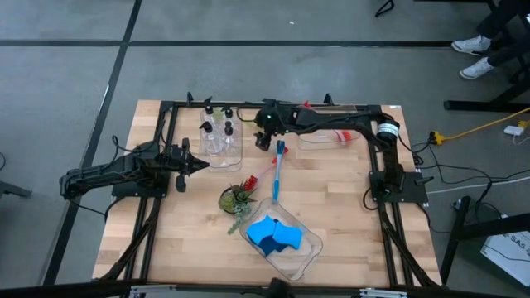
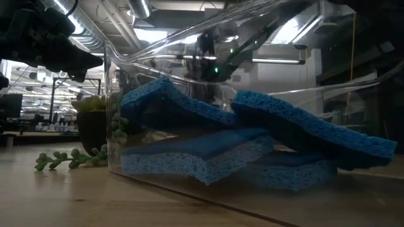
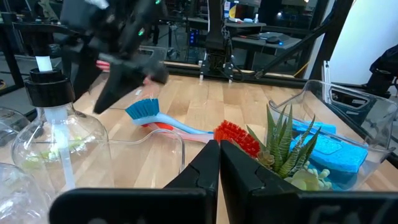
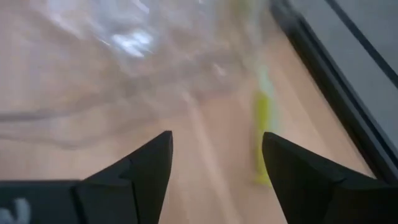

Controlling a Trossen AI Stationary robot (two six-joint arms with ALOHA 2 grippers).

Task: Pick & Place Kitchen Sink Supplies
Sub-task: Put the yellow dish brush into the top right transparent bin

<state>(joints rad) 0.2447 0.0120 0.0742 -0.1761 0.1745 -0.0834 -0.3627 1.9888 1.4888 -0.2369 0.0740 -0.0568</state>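
Note:
A blue brush (image 1: 278,172) lies on the table across a red brush (image 1: 260,175), between the far bins and the potted plant (image 1: 238,199). Their heads show in the left wrist view, blue (image 3: 143,111) and red (image 3: 236,137). My right gripper (image 1: 263,141) hangs open just left of the blue brush's head, with nothing between its fingers (image 4: 217,155). A yellow-green brush (image 4: 261,137) lies blurred beyond them. Several blue sponges (image 1: 275,234) lie in the near clear bin (image 1: 308,252). Pump bottles (image 1: 217,132) stand in the far-left bin. My left gripper (image 1: 195,165) waits shut at the left.
A third clear bin (image 1: 331,136) lies at the far right under my right arm. The plant's trailing vine (image 2: 63,159) reaches onto the table beside the sponge bin (image 2: 113,126). A black frame (image 1: 166,124) runs around the table's edges. Bare wood lies at the near left.

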